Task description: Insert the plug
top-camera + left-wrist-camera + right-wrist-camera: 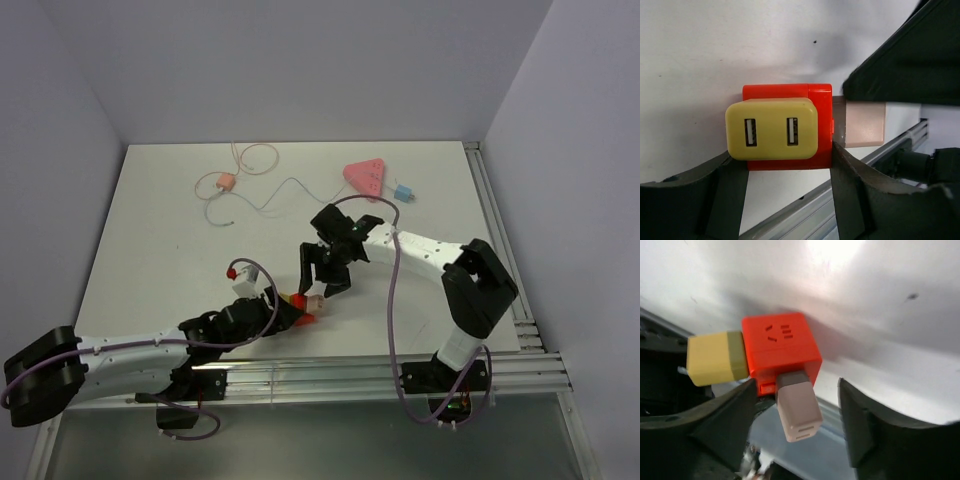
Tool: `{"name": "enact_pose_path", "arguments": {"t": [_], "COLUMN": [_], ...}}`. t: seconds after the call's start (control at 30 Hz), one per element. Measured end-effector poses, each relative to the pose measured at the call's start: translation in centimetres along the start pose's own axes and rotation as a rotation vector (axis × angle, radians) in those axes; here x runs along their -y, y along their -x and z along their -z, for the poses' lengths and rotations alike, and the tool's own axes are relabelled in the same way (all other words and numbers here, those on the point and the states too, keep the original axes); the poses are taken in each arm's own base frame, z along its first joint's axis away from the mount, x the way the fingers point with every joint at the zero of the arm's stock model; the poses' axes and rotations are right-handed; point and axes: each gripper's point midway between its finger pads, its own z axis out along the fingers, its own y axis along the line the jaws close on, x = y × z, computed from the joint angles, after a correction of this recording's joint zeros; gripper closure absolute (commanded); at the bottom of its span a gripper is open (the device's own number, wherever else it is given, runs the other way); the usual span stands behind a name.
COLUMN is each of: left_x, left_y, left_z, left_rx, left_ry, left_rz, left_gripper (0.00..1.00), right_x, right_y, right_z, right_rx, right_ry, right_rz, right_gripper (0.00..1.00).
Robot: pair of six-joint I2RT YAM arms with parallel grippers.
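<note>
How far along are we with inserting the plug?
Done: a pale plug sits seated in the red cube, which the left gripper clamps. In hand: the right gripper is open around that plug, not touching it. Left: the light-blue plug lies on the table beside the pink triangle, not inserted.

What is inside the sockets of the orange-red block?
A yellow USB adapter sits on one face of the orange-red block, a pale plug on another; a third face shows empty slots. Any prongs inside are covered by the block itself.
</note>
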Motion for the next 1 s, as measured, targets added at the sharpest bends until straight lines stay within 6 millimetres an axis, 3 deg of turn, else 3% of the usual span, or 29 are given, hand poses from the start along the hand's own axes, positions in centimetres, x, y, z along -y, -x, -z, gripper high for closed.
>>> {"name": "enact_pose_path", "arguments": {"t": [0.1,0.2,0.3,0.4,0.57,0.63,0.67,0.73,0.77,0.9,1.0], "left_x": [-0.4,-1.1,-1.9,-2.3,-2.2,-2.2,-2.2,-2.2,-2.2,-2.5,-1.5], "left_y": [0.4,1.4,2.4,3.3,4.3,4.6,4.7,4.9,4.8,4.3,4.1], "left_z": [0.5,0.8,0.7,0.0,-1.7,-2.4,-2.6,-2.8,-2.8,-2.0,-1.2], "left_rx": [-0.007,0.002,0.016,0.034,0.052,0.061,0.062,0.061,0.057,0.025,0.01], "left_ry": [0.074,0.188,0.306,0.412,0.528,0.565,0.579,0.598,0.602,0.617,0.589], "left_rz": [-0.049,-0.12,-0.188,-0.253,-0.344,-0.375,-0.387,-0.409,-0.418,-0.466,-0.485], "left_gripper": [1.0,1.0,0.99,1.0,0.99,0.77,0.46,0.26,0.01,0.0,0.0], "right_x": [-0.1,0.3,1.0,1.9,4.4,5.6,6.1,7.1,7.5,8.6,8.9], "right_y": [2.4,4.8,6.3,5.4,2.1,0.8,0.4,-0.4,-0.7,-1.4,-1.3], "right_z": [2.0,6.4,12.1,16.3,17.9,17.5,17.3,16.8,16.6,16.0,16.1], "right_rx": [0.135,0.301,0.494,0.633,0.694,0.687,0.685,0.674,0.672,0.663,0.669], "right_ry": [0.005,0.022,0.042,0.052,0.04,0.023,0.018,0.002,-0.004,-0.026,-0.033], "right_rz": [0.022,0.024,0.023,0.038,0.047,0.039,0.037,0.032,0.031,0.03,0.037], "right_gripper": [0.19,0.19,0.19,0.19,0.19,0.18,0.18,0.18,0.18,0.18,0.18]}}
